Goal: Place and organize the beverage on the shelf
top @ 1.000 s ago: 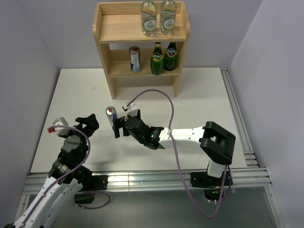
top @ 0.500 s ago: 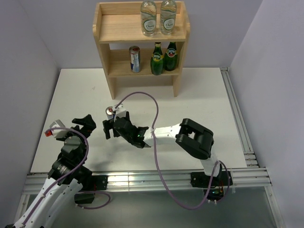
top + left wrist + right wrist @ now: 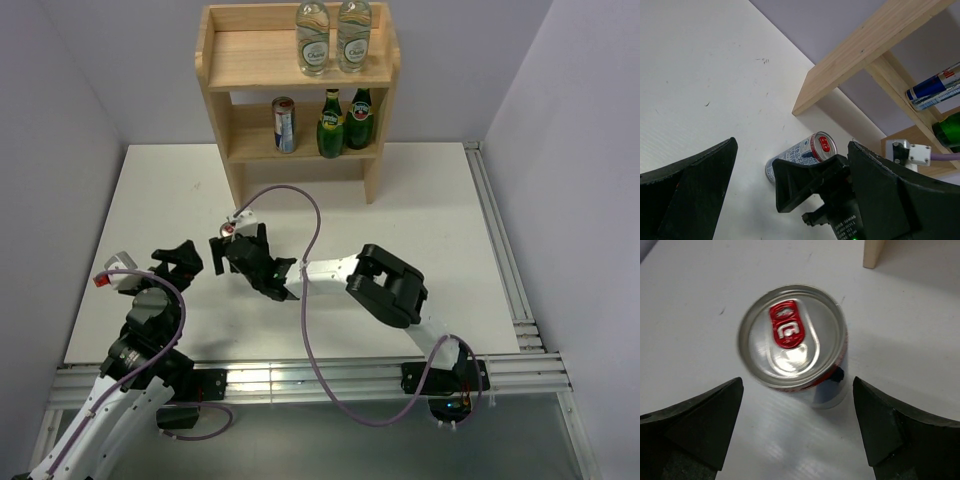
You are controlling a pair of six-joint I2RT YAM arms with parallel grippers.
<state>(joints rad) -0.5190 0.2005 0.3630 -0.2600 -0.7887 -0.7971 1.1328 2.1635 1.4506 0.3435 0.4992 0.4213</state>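
Right wrist view: loose can (image 3: 791,337) upright on the table (image 3: 690,290); red tab on its silver lid, tab mark unreadable.
Right gripper (image 3: 797,390): fingers spread on either side of the can, not touching it.
Left gripper (image 3: 180,258): spread, holding nothing.
Shelf (image 3: 250,75): water bottles (image 3: 312,38) on top; second can (image 3: 284,125) and green bottles (image 3: 331,125) on the middle tier; labels illegible.
Hidden: from above, the right gripper covers most of the loose can.

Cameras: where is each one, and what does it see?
Top external: above, behind the bases, looking down at table, shelf, left gripper, right gripper.
Left wrist: low by the table, facing the can and shelf; left gripper's fingers show.
Right wrist: looking down onto the can; right gripper's fingers frame it.
Both wrist views share the can.
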